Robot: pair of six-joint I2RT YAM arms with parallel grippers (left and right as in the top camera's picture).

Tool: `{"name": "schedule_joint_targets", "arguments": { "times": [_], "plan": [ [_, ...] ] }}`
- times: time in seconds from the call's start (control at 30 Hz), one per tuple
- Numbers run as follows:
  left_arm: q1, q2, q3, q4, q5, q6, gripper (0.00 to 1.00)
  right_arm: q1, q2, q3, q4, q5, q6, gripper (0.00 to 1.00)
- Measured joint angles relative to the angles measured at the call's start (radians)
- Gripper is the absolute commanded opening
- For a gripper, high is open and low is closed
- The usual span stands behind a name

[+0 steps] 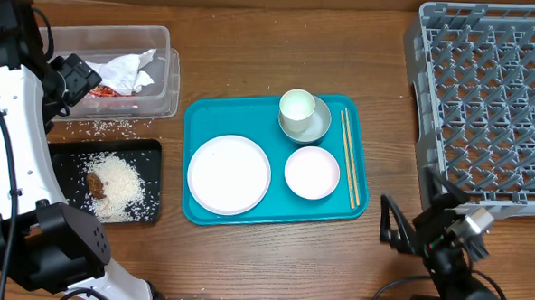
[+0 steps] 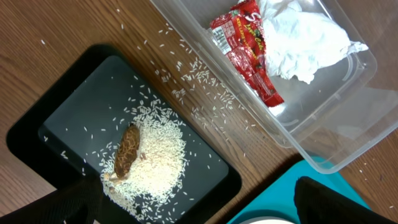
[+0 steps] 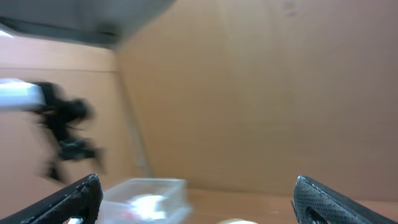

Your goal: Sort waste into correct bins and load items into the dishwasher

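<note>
White napkins (image 1: 131, 70) and a red wrapper (image 2: 245, 53) are lying in the clear tub (image 1: 170, 69). The left hand (image 1: 74, 78) is partly hiding them overhead, hovering released with nothing between its fingers. Rice (image 1: 117, 184) and a brown lump (image 1: 97, 186) are sitting on the black tray (image 1: 151, 154), stray grains dotting the tabletop (image 1: 253, 59). Plate (image 1: 228, 174), small bowl (image 1: 312, 173), cup (image 1: 296, 106) in a green bowl (image 1: 321, 125), and chopsticks (image 1: 348, 158) are resting on the teal tray (image 1: 197, 115). The rack (image 1: 487, 87) is running off frame. The right hand (image 1: 412, 208) is hanging released, its wrist view blurring everything.
</note>
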Motion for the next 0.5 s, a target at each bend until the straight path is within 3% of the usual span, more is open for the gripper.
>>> {"name": "schedule_joint_targets", "arguments": {
  "times": [0.13, 0.27, 0.37, 0.5],
  "plan": [
    [0.0, 0.0, 0.0, 0.0, 0.0, 0.0, 1.0, 0.0, 0.0, 0.0, 0.1, 0.035, 0.27, 1.0],
    [0.0, 0.0, 0.0, 0.0, 0.0, 0.0, 1.0, 0.0, 0.0, 0.003, 0.178, 0.188, 0.416, 1.0],
    [0.0, 0.0, 0.0, 0.0, 0.0, 0.0, 1.0, 0.0, 0.022, 0.049, 0.138, 0.253, 0.428, 1.0],
    [0.0, 0.0, 0.0, 0.0, -0.001, 0.0, 1.0, 0.0, 0.171, 0.289, -0.066, 0.189, 0.309, 1.0]
  ]
}}
